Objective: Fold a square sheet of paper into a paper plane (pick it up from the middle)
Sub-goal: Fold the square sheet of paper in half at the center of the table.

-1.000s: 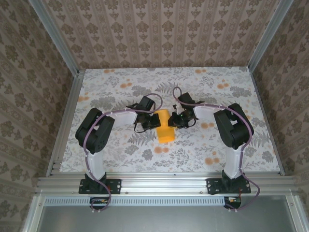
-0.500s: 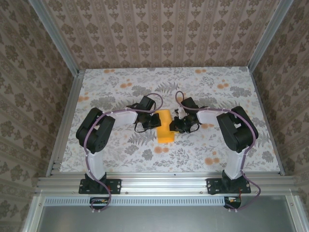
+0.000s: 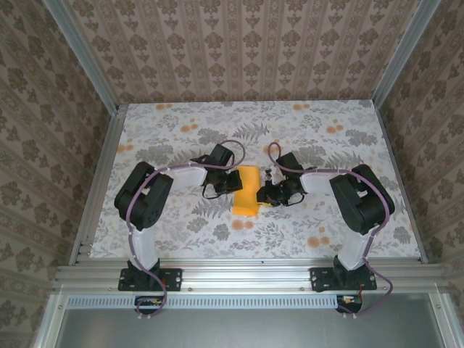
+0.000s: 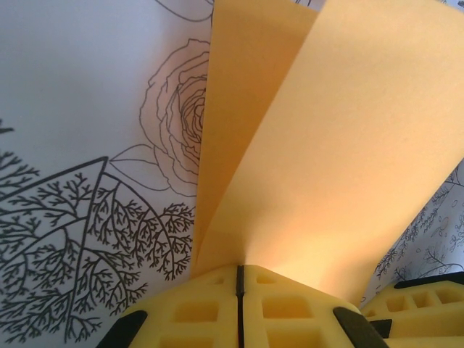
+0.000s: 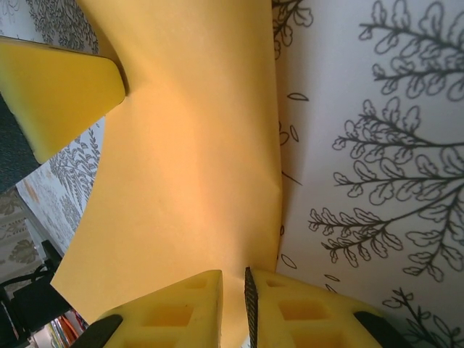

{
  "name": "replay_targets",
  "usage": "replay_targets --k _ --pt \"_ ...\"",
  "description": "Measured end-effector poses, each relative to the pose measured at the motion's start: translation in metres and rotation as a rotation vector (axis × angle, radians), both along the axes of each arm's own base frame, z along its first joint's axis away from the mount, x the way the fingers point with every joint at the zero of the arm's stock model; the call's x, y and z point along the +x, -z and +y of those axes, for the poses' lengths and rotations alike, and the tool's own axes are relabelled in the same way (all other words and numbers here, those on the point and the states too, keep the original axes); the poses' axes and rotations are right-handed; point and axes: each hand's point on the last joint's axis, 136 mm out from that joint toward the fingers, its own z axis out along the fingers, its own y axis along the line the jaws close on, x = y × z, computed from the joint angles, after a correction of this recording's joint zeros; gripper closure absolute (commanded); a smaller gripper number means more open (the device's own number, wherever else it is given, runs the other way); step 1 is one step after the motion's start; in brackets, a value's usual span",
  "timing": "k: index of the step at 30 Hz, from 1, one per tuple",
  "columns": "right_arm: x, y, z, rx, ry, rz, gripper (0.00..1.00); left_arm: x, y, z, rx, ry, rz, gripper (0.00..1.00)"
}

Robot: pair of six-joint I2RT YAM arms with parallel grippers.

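At mid table (image 3: 326, 138), R gripper (image 5: 233, 279) slides along rt side of the square sheet of paper (image 3: 247, 194), jaws nearly shut. Sheet's folded double; slightly farther back on table, L gripper (image 4: 240, 272) clamps its left side, fully closed.

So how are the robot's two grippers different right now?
The left gripper has its jaws pressed flat together, just a thin line; the right gripper leaves a small gap. The left gripper is at the orange paper's left side, the right gripper at its right. Both are yellow at the tips but only the left pinches the paper.
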Motion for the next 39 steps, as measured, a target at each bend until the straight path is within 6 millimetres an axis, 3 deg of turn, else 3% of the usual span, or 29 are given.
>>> replay_targets --k 10,20,31,39 --pt "-0.013 -0.029 0.026 0.026 -0.028 -0.044 0.81 0.000 0.000 0.000 0.000 0.001 -0.001 0.91" --pt "-0.025 0.002 0.019 -0.030 0.002 0.012 0.81 0.000 0.000 -0.001 0.000 0.001 -0.001 0.91" --pt "-0.026 -0.005 0.017 -0.016 0.010 -0.003 0.80 0.000 0.000 -0.001 0.001 0.001 -0.002 0.92" --pt "-0.031 0.001 0.016 -0.001 0.013 0.014 0.80 0.000 0.000 -0.001 0.001 0.001 -0.002 0.92"
